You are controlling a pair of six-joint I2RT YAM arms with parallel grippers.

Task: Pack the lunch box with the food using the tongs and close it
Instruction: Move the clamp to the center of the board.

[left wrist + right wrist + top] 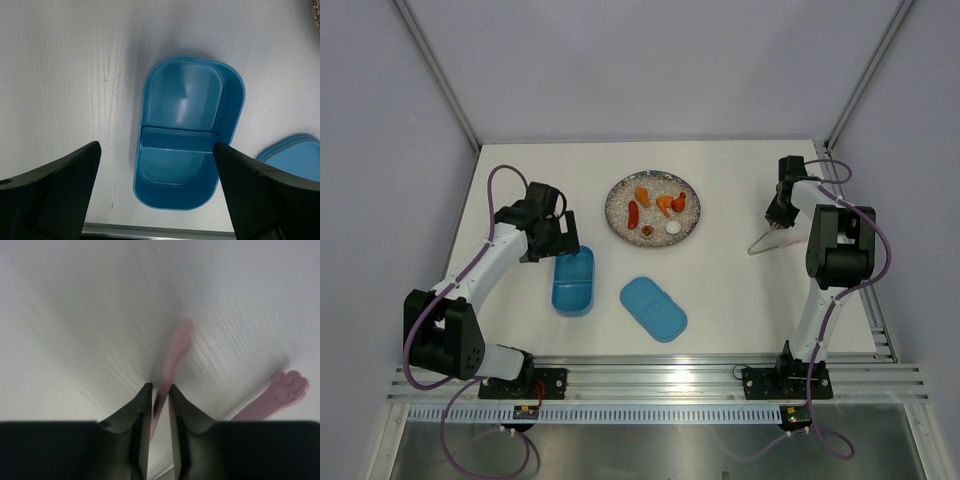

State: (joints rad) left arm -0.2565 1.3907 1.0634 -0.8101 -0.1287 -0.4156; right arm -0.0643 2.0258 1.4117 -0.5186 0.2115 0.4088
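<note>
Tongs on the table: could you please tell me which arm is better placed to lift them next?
Right. The right gripper is closed around one arm of the pink tongs, whereas the left gripper hangs open over the blue lunch box, far from them.

Tabletop [720, 290]: plate [610, 215] stands centrally, toward the far edge, with the food [665, 203] lying on it. Lunch box [573, 282] lies left of centre, nearer than the plate. Its lid [654, 308] lies flat on the tabletop to the box's right, apart from it. Tongs [760, 246] lie near the right edge, well apart from plate and lid.
</note>
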